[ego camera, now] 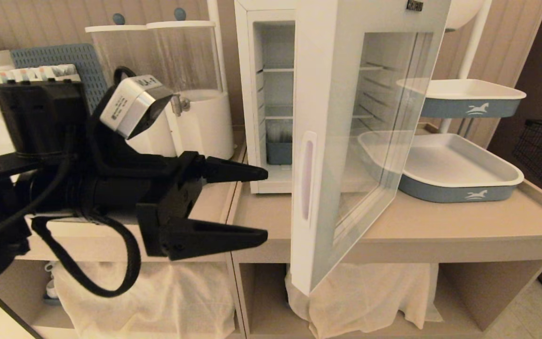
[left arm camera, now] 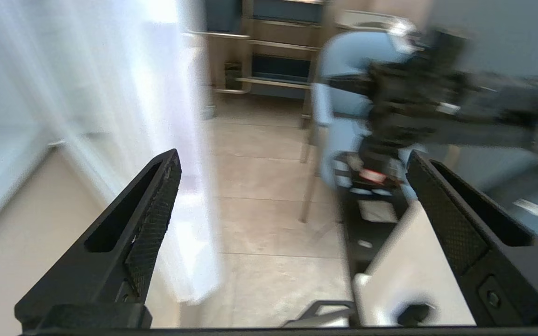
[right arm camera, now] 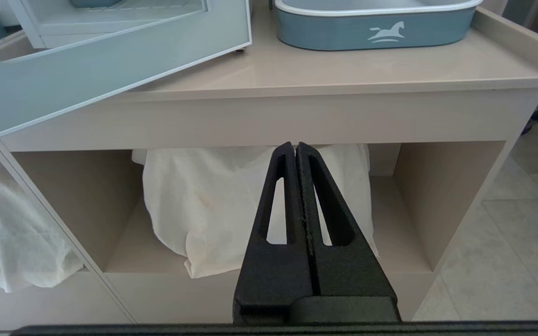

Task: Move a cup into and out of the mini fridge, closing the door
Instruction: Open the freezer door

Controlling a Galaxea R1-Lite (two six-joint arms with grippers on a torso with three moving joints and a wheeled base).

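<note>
White fridge: the mini fridge (ego camera: 271, 94) is being shown standing on a beige counter (ego camera: 440, 221), its inside lit, with thin shelves visible.
Door: the door (ego camera: 346, 141), white-framed with a large glass pane, is being held wide open by its hinges, swung out past the counter edge; its long recessed handle (ego camera: 306, 176) is facing the left gripper.
Left gripper: the left gripper (ego camera: 264, 205) is being held level, just left of the door's handle edge, its jaws spread wide with nothing between them.
Right gripper: the right gripper (right arm camera: 295, 149) is being kept low in front of the counter's lower shelf, its jaws pressed together and empty.
Cup: no tall paper cup can be made out in any view; something pale over a blue base sits low inside the fridge, too unclear to name.
Handling: a nested paper cup is judged light, thin-walled and easily crushed; gentle pressure around the mid-body, below the rim, is advised.
Door handling: judged stiff, light-swinging and fragile at the glass; the frame or handle edge is the place to push.
</note>
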